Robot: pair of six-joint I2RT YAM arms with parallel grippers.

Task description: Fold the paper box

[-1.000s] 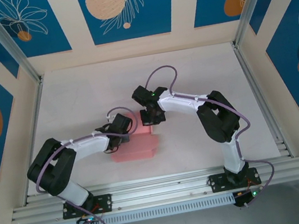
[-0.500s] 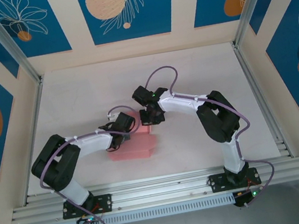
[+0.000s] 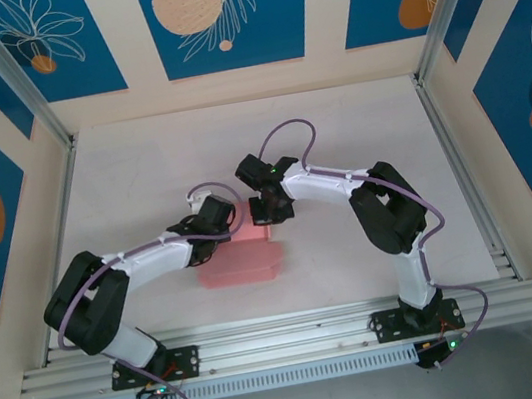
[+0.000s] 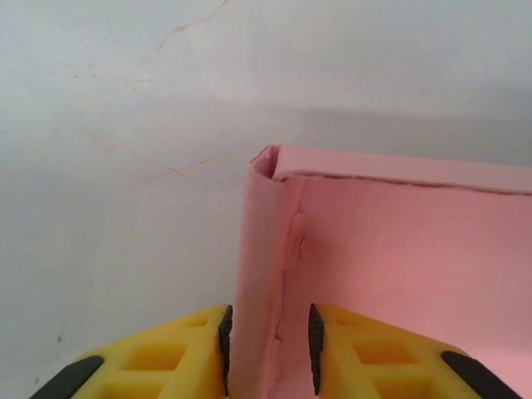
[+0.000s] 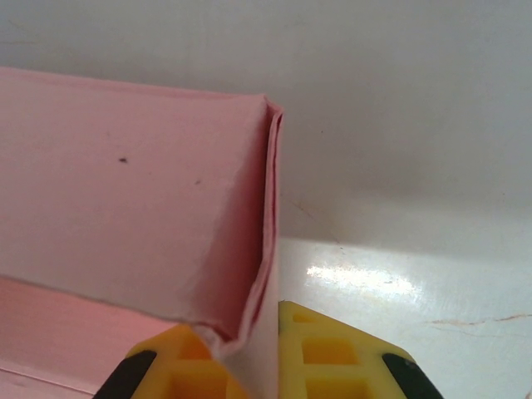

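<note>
Paper box (image 3: 241,264) is seen lying on the white worktop (image 3: 336,128), near the middle and between the two arms, partly formed: a flat pink base with walls raised at its far side. It is judged to be very light and made of thin card, stiff only along its creases. A flap could be expected to spring back if let go, and the whole piece to slide on the smooth worktop if pushed from one side alone. It is easily dented, so only gentle pressure is called for. The doubled folds and corners are judged the best places to be held, since the single sheet would buckle there least.

One raised side wall (image 4: 266,233) is straddled by the left pincer (image 4: 268,341), whose jaws are slightly spread, with a sliver of gap seen at the inner pad (image 4: 313,341). The folded corner edge (image 5: 268,208) of another wall is pinched by the right pincer (image 5: 249,332), which is pressed together on the card.
</note>
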